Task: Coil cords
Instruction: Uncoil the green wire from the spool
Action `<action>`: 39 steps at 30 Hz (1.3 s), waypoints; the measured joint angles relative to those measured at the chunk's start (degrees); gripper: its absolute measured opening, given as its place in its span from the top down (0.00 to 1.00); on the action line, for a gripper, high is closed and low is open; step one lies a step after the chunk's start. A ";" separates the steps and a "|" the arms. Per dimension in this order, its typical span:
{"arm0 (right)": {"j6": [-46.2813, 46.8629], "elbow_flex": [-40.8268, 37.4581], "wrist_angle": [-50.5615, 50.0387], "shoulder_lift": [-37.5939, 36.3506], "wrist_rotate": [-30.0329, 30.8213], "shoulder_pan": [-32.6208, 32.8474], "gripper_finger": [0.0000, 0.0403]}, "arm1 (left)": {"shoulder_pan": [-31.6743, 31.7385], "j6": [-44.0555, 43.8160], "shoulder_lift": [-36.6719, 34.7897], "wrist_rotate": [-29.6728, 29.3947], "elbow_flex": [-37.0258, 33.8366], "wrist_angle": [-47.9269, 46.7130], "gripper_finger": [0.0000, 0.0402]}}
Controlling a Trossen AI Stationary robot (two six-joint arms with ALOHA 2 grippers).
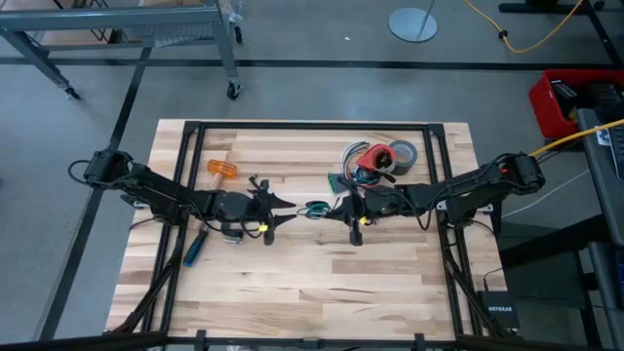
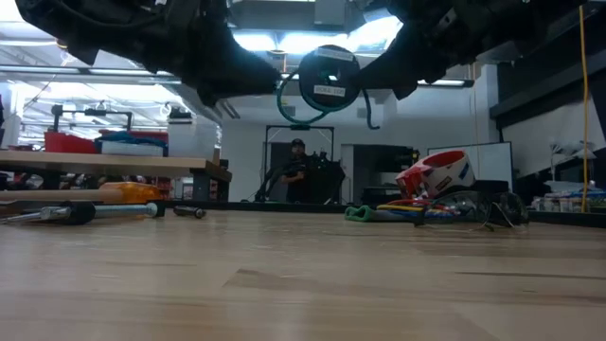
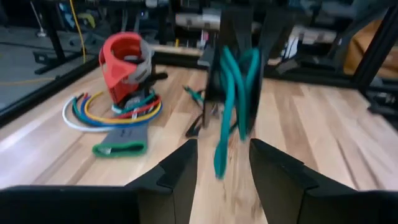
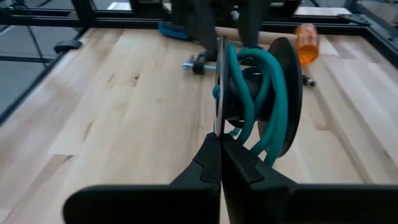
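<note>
The table is of pale wood planks, smooth, with a soft matt shine and visible grain. Its frame looks like black metal bars. The teal-green cord has a smooth rubbery plastic skin, a little glossy. It is wound on a black spool with thin hard discs, smooth and matt. The fingers of the left gripper are of dark matt plastic. The red tape roll looks like glossy plastic. The orange mallet head is translucent glossy plastic.
</note>
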 joint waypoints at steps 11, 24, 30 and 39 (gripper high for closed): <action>0.13 0.02 3.95 -0.02 -0.48 0.00 1.00 | -0.02 -0.55 0.80 0.41 0.00 3.65 0.65; 0.11 0.04 3.75 -0.04 -1.37 0.00 1.00 | 0.07 -0.62 2.58 -0.08 0.00 3.62 0.88; 0.08 0.07 -3.76 -0.04 -0.38 0.00 1.00 | 0.07 -2.14 2.58 -1.02 0.00 -1.47 0.97; 2.21 0.11 -13.59 -0.04 -0.32 -0.04 1.00 | 0.91 -5.33 2.62 -4.02 0.02 -8.95 0.99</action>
